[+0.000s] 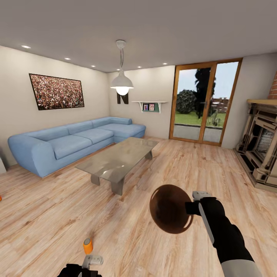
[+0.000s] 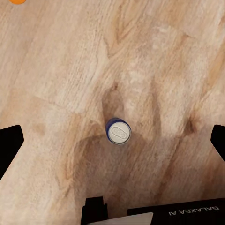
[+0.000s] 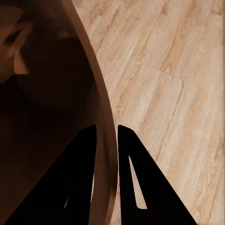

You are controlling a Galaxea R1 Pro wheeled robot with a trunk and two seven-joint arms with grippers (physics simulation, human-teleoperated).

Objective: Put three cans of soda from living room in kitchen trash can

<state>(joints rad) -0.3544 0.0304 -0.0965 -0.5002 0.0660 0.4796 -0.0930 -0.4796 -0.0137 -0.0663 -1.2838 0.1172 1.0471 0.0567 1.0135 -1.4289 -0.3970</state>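
Observation:
An orange soda can (image 1: 88, 246) stands upright on the wood floor just beyond my left gripper (image 1: 92, 261). In the left wrist view a blue can's grey top (image 2: 118, 132) lies straight below, centred between the wide-open fingers (image 2: 10, 145), which do not touch it. My right gripper (image 1: 193, 207) is shut on the rim of the brown trash can (image 1: 171, 209), held above the floor with its dark opening tipped toward the camera. The right wrist view has the fingers (image 3: 124, 159) pinching the bin's wall (image 3: 101, 93). An orange sliver (image 1: 0, 198) at the floor's left edge may be another can.
A glass coffee table (image 1: 119, 157) stands ahead, with the long blue corner sofa (image 1: 73, 140) behind it on the left. The fireplace (image 1: 261, 146) is on the right and glass doors (image 1: 204, 104) are at the back. An orange bit (image 2: 18, 1) shows at the left wrist view's edge.

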